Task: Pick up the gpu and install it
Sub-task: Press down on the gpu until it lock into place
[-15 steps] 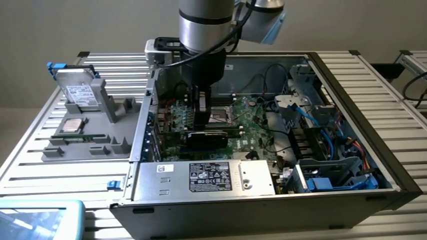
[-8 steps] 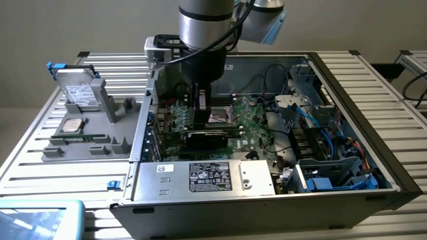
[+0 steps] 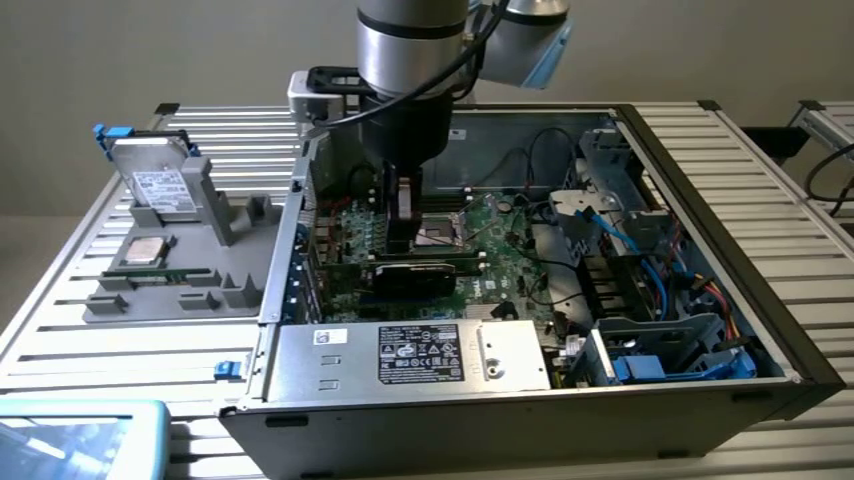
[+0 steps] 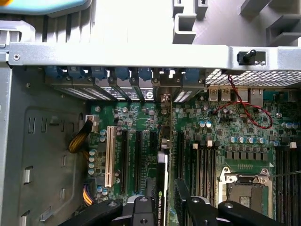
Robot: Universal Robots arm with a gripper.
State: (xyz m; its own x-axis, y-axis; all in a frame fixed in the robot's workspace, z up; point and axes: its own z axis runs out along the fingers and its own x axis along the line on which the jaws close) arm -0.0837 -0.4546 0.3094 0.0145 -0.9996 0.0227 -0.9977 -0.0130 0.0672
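An open computer case (image 3: 747, 250) lies on its side on a slatted metal table (image 3: 80, 330). The robot arm (image 3: 411, 60) reaches down into the case, its gripper (image 3: 400, 215) low over the green motherboard (image 3: 494, 250). The gpu (image 3: 420, 270) stands on edge on the motherboard directly below the gripper, black cooler face visible; contact cannot be confirmed. The power supply (image 3: 414, 355) occupies the near edge of the case. On the exterior view's left, a grey fixture tray (image 3: 240, 280) holds an upright hard drive (image 3: 158, 185) and a memory stick (image 3: 163, 268).
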